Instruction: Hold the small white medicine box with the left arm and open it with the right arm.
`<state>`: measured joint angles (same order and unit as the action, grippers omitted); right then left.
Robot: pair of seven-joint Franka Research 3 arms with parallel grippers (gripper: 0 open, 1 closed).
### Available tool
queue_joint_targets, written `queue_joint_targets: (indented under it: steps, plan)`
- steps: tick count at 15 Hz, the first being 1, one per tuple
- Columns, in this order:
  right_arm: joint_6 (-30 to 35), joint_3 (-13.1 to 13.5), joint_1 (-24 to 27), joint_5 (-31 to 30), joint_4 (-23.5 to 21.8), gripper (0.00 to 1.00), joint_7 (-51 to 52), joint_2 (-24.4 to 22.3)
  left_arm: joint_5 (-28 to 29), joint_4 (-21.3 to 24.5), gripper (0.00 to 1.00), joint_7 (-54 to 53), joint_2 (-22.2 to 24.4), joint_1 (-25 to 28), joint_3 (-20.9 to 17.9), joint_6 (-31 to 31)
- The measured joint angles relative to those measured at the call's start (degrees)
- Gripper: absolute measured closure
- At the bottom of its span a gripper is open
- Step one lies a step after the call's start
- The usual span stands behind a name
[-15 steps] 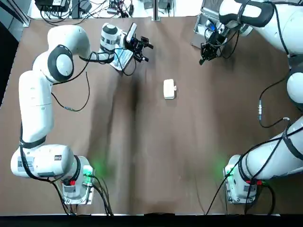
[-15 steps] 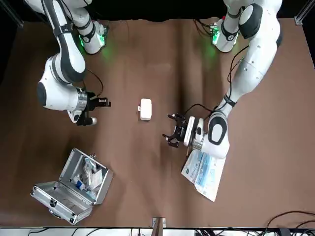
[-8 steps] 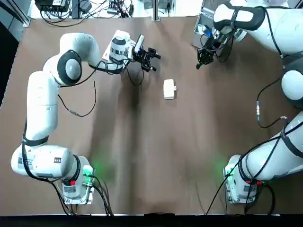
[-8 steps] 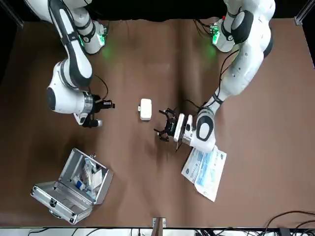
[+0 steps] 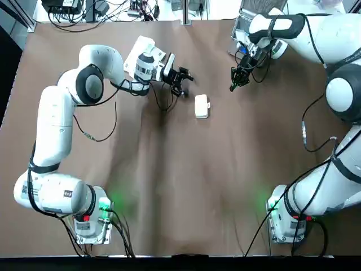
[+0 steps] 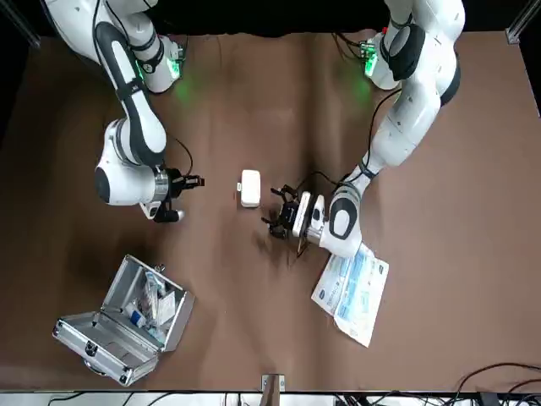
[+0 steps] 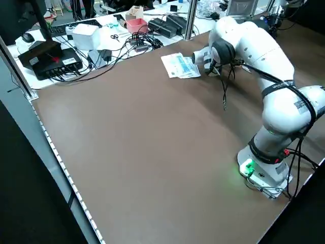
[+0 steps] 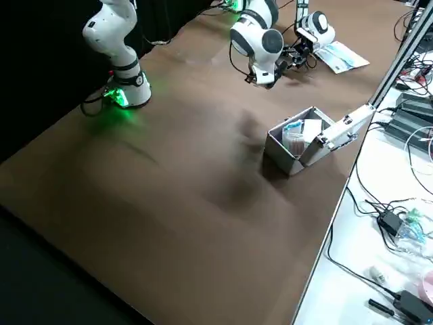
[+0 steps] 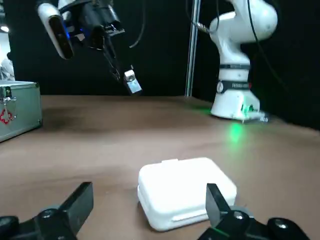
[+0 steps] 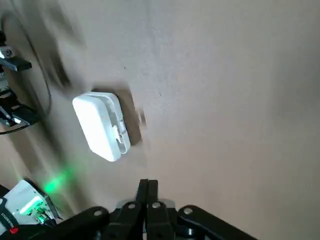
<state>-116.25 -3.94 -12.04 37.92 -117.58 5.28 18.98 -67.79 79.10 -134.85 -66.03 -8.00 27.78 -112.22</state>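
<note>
My left gripper sits low and level, fingers spread wide and empty, just beside the small white medicine box on the bench. My right gripper hangs nearby, fingers pressed together, empty.

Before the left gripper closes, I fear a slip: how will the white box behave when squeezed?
The box looks smooth with rounded edges, so it may slide. It lies flat and low, so tipping seems unlikely.
</note>
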Motion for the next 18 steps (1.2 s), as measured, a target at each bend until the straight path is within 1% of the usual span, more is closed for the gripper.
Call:
queue_joint_targets:
  steps: [2, 5, 10, 14, 18]
  plan:
    - [0.0, 0.0, -0.2, 0.4, 0.0, 0.99, 0.1, 1.1, 0.0, 0.0, 0.0, -4.3, -0.6, -1.1, -0.6, -1.9]
    - [-0.5, 0.0, -1.6, 1.7, 0.2, 0.99, 0.7, 2.8, -0.1, -0.3, 0.0, -7.0, -1.4, -2.1, -1.1, -3.0]
    - [-2.1, 0.0, -2.6, 2.3, 0.7, 0.99, 0.7, 3.1, -0.1, -0.5, 0.0, -7.0, -1.4, -2.1, -1.2, -3.1]
    - [-3.6, 0.0, -3.6, 2.8, 0.8, 0.99, 0.7, 4.5, -0.8, -0.5, 0.0, -6.9, -1.9, -2.4, -1.2, -5.1]
    - [-3.7, 0.0, -3.6, 2.9, 1.0, 0.99, 0.7, 4.6, -0.9, -0.5, 0.0, -6.9, -2.8, -3.3, -1.2, -6.9]
